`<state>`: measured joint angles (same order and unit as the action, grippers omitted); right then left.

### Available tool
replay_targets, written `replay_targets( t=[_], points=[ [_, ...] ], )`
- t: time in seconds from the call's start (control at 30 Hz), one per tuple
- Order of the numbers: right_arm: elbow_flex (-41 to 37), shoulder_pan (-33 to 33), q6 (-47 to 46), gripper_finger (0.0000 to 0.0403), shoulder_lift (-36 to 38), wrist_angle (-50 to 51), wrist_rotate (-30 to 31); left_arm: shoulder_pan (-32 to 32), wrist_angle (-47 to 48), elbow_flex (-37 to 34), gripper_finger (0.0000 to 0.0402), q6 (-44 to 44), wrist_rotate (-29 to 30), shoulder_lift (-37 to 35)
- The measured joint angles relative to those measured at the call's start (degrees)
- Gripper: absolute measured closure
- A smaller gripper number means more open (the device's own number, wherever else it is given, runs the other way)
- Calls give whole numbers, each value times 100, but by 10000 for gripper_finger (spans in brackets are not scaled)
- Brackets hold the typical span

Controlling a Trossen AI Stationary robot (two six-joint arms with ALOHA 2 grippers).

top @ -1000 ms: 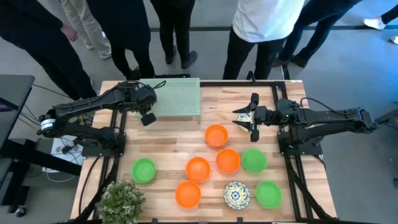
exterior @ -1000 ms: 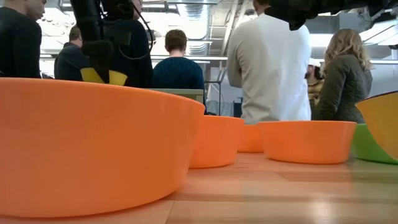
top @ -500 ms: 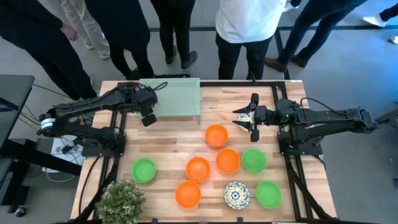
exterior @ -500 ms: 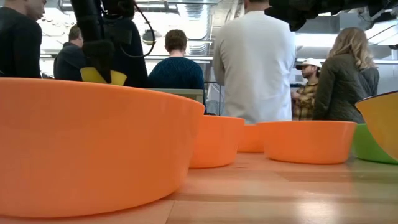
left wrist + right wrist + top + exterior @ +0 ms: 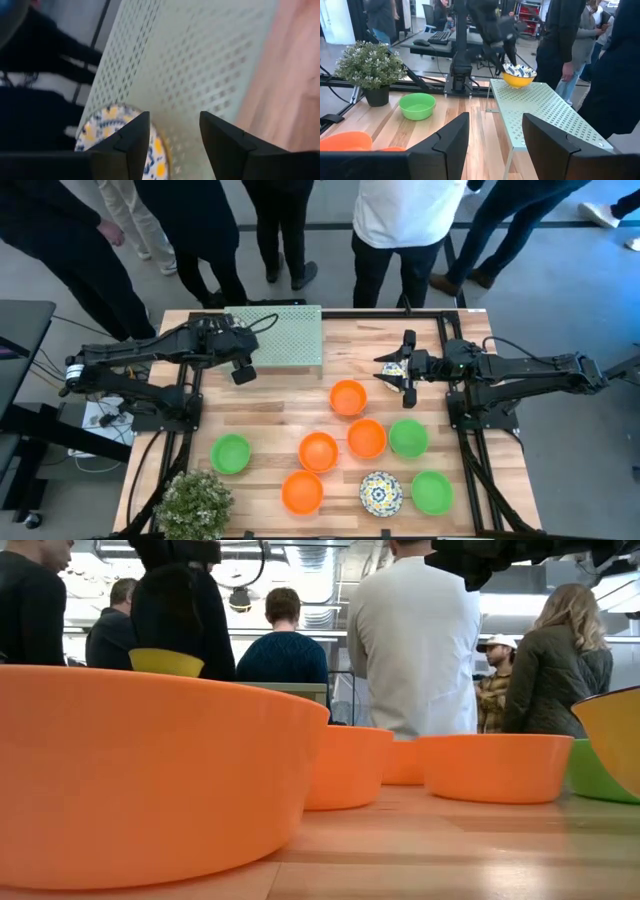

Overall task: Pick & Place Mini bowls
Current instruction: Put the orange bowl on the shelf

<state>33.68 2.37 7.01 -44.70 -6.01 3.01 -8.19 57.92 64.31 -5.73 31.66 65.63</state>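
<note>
A floral mini bowl (image 5: 519,76) with a yellow outside rests on its base on the left end of a pale green perforated shelf (image 5: 285,337); the low view shows it too (image 5: 165,662). My left gripper (image 5: 172,145) hangs open just above and beside it (image 5: 509,56), touching nothing; in the high view the arm (image 5: 235,345) hides the bowl. On the table stand several orange bowls (image 5: 348,397), three green ones (image 5: 231,453) and two floral bowls (image 5: 380,492). My right gripper (image 5: 492,145) waits open and level at the table's right (image 5: 400,370).
A potted plant (image 5: 195,502) stands at the near left corner. Several people stand beyond the far edge (image 5: 400,230). Bare wood lies between the shelf and the bowls (image 5: 270,405). In the low view a big orange bowl (image 5: 150,775) fills the foreground.
My left gripper, which was closed on the floral bowl's rim in the low view, has let go and risen above it. The bowl has stayed in place on the shelf.
</note>
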Motion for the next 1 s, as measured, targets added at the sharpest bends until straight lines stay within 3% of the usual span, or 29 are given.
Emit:
replay_targets(
  t=[0.43,0.73,1.0],
  points=[
    [-1,-7,-42,223,-540,9,-4,1615,-418,208,231,878,-63,-2],
    [-1,-9,-112,223,-939,127,-17,2543,-1836,-606,236,1039,-83,0],
    [-1,-15,-621,223,-1666,559,-296,2820,-2879,-1302,241,1077,-98,0]
  ],
)
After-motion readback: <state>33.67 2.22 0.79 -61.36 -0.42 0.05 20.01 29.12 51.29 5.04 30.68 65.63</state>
